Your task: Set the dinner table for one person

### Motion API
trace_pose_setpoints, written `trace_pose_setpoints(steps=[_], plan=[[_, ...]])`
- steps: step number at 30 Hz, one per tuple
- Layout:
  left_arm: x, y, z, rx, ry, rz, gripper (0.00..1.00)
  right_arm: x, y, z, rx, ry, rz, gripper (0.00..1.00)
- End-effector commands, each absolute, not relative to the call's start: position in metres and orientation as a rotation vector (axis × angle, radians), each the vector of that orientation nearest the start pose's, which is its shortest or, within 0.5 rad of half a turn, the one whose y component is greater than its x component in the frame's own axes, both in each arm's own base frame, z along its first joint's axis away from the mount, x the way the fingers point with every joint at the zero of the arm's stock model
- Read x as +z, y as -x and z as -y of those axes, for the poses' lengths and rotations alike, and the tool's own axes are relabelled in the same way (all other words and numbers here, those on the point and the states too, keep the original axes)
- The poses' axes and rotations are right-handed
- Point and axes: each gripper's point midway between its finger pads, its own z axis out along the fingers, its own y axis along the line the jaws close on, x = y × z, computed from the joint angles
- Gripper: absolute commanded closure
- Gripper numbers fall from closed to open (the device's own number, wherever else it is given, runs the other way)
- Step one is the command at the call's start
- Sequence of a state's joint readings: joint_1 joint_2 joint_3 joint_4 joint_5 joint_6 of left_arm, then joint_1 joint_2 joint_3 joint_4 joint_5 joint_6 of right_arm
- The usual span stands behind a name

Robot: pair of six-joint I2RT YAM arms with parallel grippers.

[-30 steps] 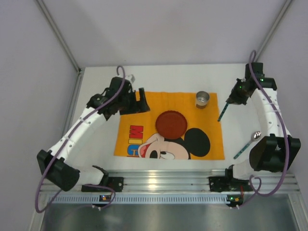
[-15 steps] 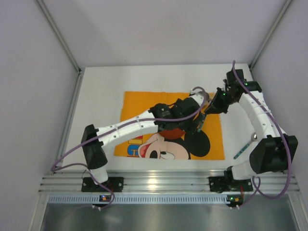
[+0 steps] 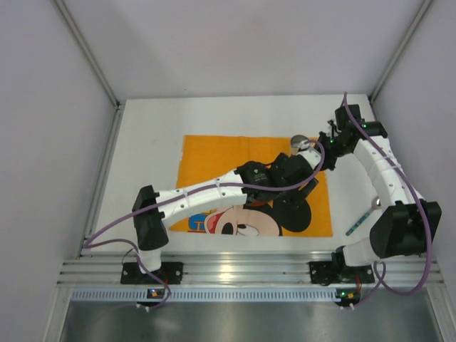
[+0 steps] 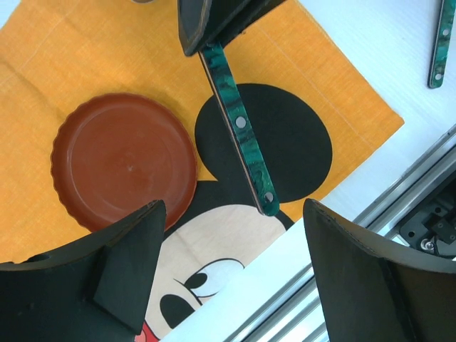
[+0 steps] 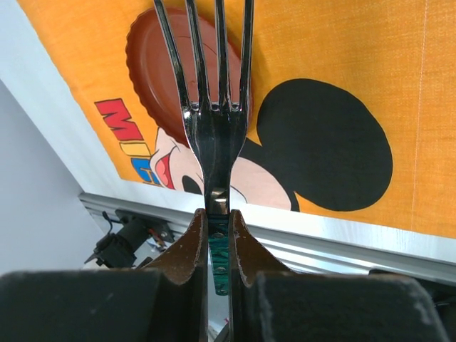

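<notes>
Right claw (image 5: 216, 217): pinched tight on the fork (image 5: 212, 135) near the neck, tines forward, green handle (image 4: 239, 128) sticking out clear. We read this hold as deliberate, since it leaves the handle free for the other arm.

Left claw (image 4: 234, 206): spread wide, nothing in it. The handle tip points toward its gap; we cannot tell whether the tip is inside it.

Both hang over the orange placemat (image 3: 206, 157), which lies on the white surface (image 3: 149, 135), with the ribbed rail (image 3: 235, 267) at the near edge.

Around:
- Red-brown plate (image 4: 125, 160) on the mat, just beside the handle in the left wrist view. Likely the reference for where the fork goes.
- Metal cup (image 3: 298, 141) at the mat's far right corner, near both wrists.
- Second green-handled utensil (image 3: 358, 222) on bare surface right of the mat, well apart.

In the way: the left arm lies across the mat above the plate. The claws are close together, so we judge contact between them the main risk.
</notes>
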State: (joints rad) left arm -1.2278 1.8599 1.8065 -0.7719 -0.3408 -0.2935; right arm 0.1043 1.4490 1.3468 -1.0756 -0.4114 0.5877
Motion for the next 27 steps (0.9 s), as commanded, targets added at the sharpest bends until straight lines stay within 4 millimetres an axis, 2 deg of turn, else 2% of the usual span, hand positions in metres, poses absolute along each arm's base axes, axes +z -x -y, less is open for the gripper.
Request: trace_pose_setpoints(steps=[1, 4, 5, 9, 16, 19, 24, 27], plan=[[0.229, -0.211, 0.454, -0.412, -0.899, -2.101, 0.17, 0.203, -0.279, -0.131, 0.807, -0.521, -2.744, 1.00], [0.214, -0.214, 0.456, -0.376, -0.916, -2.116, 0.20, 0.207, -0.279, -0.133, 0.828, -0.509, -2.751, 1.00], [0.204, -0.214, 0.457, -0.356, -0.933, -2.126, 0.22, 0.209, -0.276, -0.134, 0.836, -0.506, -2.764, 1.00], [0.186, -0.219, 0.459, -0.300, -0.947, -2.136, 0.33, 0.213, -0.272, -0.139, 0.879, -0.480, -2.788, 1.00], [0.182, -0.241, 0.453, -0.136, -0.880, -2.107, 0.57, 0.207, -0.261, -0.137, 0.872, -0.447, -2.852, 1.00], [0.190, -0.246, 0.455, -0.097, -0.864, -2.086, 0.74, 0.202, -0.258, -0.136, 0.867, -0.443, -2.872, 1.00], [0.192, -0.253, 0.453, 0.043, -0.879, -2.032, 0.75, 0.194, -0.255, -0.140, 0.890, -0.434, -2.908, 1.00], [0.181, -0.248, 0.459, 0.081, -0.937, -2.019, 0.78, 0.192, -0.255, -0.142, 0.895, -0.420, -2.917, 1.00]])
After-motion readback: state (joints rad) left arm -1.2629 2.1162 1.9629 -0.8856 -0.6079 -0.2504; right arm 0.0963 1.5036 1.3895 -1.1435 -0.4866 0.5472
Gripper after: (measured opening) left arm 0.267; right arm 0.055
